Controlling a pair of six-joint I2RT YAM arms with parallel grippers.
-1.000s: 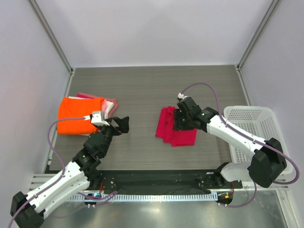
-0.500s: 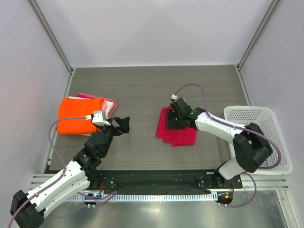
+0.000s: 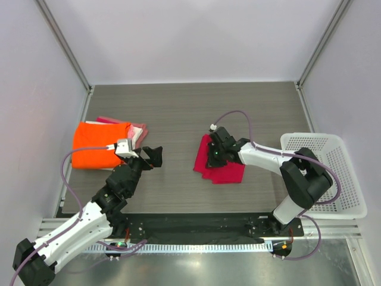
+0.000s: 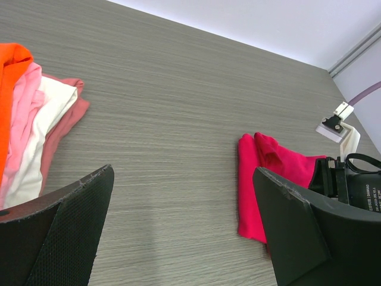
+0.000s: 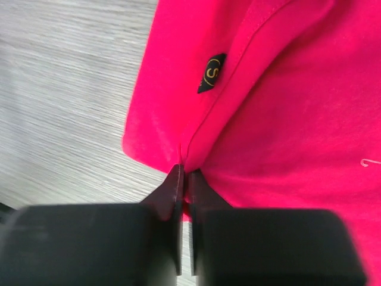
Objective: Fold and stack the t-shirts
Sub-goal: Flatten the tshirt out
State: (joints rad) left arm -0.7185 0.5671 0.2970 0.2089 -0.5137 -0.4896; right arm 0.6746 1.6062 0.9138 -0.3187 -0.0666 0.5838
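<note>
Label [image 5: 211,71], black with gold circled "S", lay on smooth crimson t-shirt [image 5: 286,119] near table [image 3: 178,107] centre; right gripper [image 5: 183,173] pinched its seam ridge; left gripper [image 4: 183,179] gaped toward 2 o'clock, near folded orange t-shirt [image 3: 95,146].

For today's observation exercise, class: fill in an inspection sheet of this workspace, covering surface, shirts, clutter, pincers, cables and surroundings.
Surface: grey wood-grain table.
Job's things: red shirt folded, centre-right; orange shirt lying on pink shirt, left.
Clutter: white basket at the right edge.
Grippers: left pincer open, holding nothing; right pincer shut on the red shirt's edge.
Cables: a purple cable loops along each arm.
Surroundings: pale walls, metal posts at the corners.
</note>
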